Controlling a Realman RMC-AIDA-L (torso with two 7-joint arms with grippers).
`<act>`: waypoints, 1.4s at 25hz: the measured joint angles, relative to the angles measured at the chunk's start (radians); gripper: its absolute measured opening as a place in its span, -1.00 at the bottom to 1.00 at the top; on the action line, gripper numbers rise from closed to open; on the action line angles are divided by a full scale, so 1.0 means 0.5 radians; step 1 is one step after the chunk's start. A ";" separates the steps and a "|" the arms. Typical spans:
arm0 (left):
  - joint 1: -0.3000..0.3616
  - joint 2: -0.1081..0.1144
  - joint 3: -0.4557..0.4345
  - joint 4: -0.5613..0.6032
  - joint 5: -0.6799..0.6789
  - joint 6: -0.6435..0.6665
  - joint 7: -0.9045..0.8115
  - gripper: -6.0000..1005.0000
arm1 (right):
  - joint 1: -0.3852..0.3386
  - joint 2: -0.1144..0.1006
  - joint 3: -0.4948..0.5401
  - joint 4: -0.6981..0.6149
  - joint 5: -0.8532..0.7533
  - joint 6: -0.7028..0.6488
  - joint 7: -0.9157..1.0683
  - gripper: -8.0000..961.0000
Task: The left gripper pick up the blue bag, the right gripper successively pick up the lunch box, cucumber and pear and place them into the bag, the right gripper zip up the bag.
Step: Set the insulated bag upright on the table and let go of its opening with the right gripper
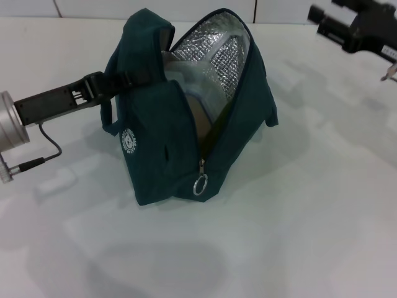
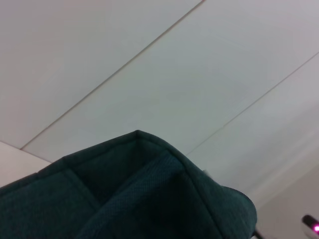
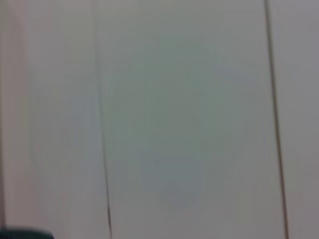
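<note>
The blue bag [image 1: 186, 136] stands at the middle of the white table, its mouth open and the silver foil lining [image 1: 220, 46] showing. Its ring zip pull [image 1: 200, 184] hangs low at the front. My left gripper [image 1: 124, 77] reaches in from the left and is shut on the bag's upper left edge by the handle. The bag's fabric [image 2: 139, 199] fills the lower part of the left wrist view. A pale clear shape inside the bag looks like the lunch box [image 1: 192, 87]. The cucumber and pear are out of view. My right gripper [image 1: 329, 22] is at the far right, well away from the bag.
The white table [image 1: 310, 205] spreads around the bag. White wall panels [image 3: 189, 109] fill the right wrist view. A cable [image 1: 53, 149] loops below the left arm's silver cylinder [image 1: 11, 121].
</note>
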 joint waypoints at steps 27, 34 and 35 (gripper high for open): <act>-0.022 -0.001 0.001 0.000 0.001 0.001 -0.003 -0.89 | 0.371 0.098 -0.063 0.324 -0.364 0.348 0.021 0.76; -0.022 -0.003 0.006 0.000 0.001 0.001 -0.003 -0.89 | 0.396 0.103 -0.100 0.320 -0.364 0.395 0.016 0.75; -0.022 -0.003 0.006 0.000 0.001 0.001 -0.003 -0.89 | 0.397 0.103 -0.124 0.316 -0.361 0.408 0.013 0.69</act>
